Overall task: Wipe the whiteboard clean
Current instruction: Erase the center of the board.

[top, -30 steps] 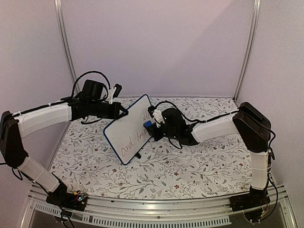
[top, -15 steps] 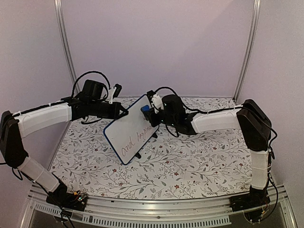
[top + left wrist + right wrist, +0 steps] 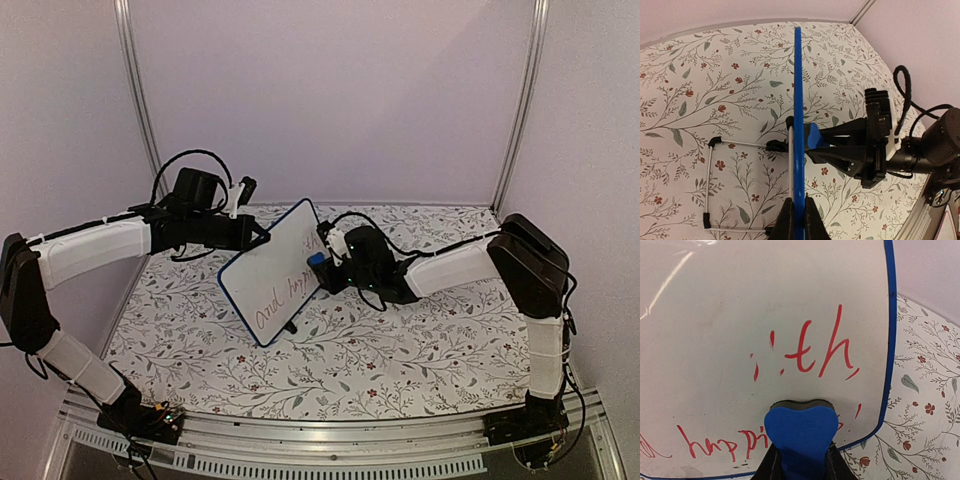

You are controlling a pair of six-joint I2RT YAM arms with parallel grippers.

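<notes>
Top view: at frame centre, the whiteboard (image 3: 265, 280) is being gripped tilted, its upper-left edge clamped by the left tool (image 3: 262, 237). Left wrist view: the board is being seen edge-on, centre frame. Right wrist view: at lower centre, a blue eraser (image 3: 801, 432) is being pinched tight by the right tool (image 3: 800, 467) and pressed against the board beneath red writing (image 3: 820, 352).

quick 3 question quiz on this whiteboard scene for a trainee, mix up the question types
1. True or false: the whiteboard is wiped clean.
2. What is the right gripper holding? A) a marker B) a blue eraser C) a cloth
3. Which gripper is clamped on the whiteboard's edge?

Key
1. False: red writing shows on it.
2. B
3. The left gripper.
</notes>
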